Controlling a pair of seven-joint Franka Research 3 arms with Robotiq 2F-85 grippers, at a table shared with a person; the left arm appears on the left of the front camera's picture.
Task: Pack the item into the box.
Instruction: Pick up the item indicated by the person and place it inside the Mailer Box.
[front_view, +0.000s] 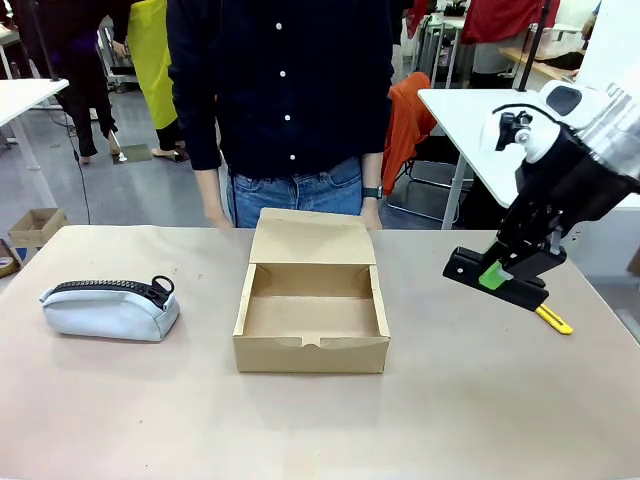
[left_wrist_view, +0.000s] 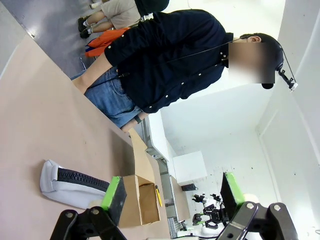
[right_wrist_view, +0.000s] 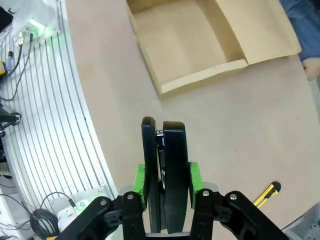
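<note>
At the left, a pouch is laid on the table, and the left gripper is seen with its fingers spread wide. In the middle, the box is placed with its lid folded back. At the right, the stapler is pinched by the right gripper and held in the air, apart from the box, above a knife on the table.

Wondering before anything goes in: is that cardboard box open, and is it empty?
Open and empty. The box has its flap lid folded back toward the person, and inside only bare brown floor shows.
</note>
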